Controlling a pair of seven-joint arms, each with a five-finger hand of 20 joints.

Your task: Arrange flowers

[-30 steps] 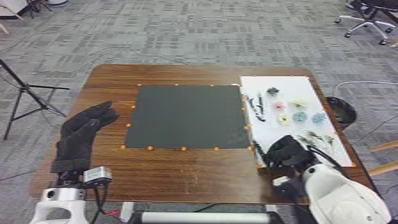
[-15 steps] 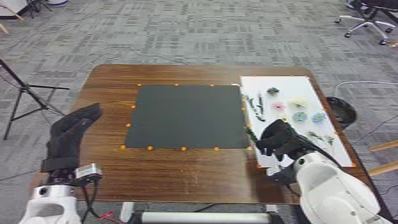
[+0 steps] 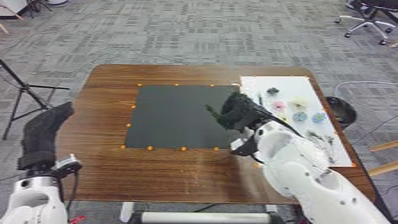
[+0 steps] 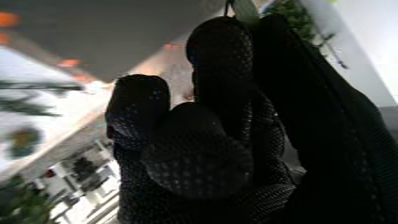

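In the head view my right hand (image 3: 240,112) is over the right edge of the black mat (image 3: 169,115), a dark green sprig (image 3: 212,111) sticking out on its left. The right wrist view shows my right hand (image 4: 200,160) curled, pinching the sprig's pale green stem (image 4: 248,12) near the fingertips. On the white board (image 3: 277,81) lie a dark green piece (image 3: 273,91), a pink flower (image 3: 279,106), a cream flower (image 3: 298,102), two blue flowers (image 3: 309,118) and thin sprigs (image 3: 316,136). My left hand (image 3: 44,135) stays over the table's left edge, fingers straight.
Orange dots (image 3: 150,148) line the mat on the brown table (image 3: 178,175). A black bin (image 3: 341,111) stands off the table's right side, and a tripod (image 3: 25,86) is on the floor at the left.
My right hand has moved left and away from the robot, from the board's near part to the mat's right edge, carrying the sprig. My left hand has shifted left.
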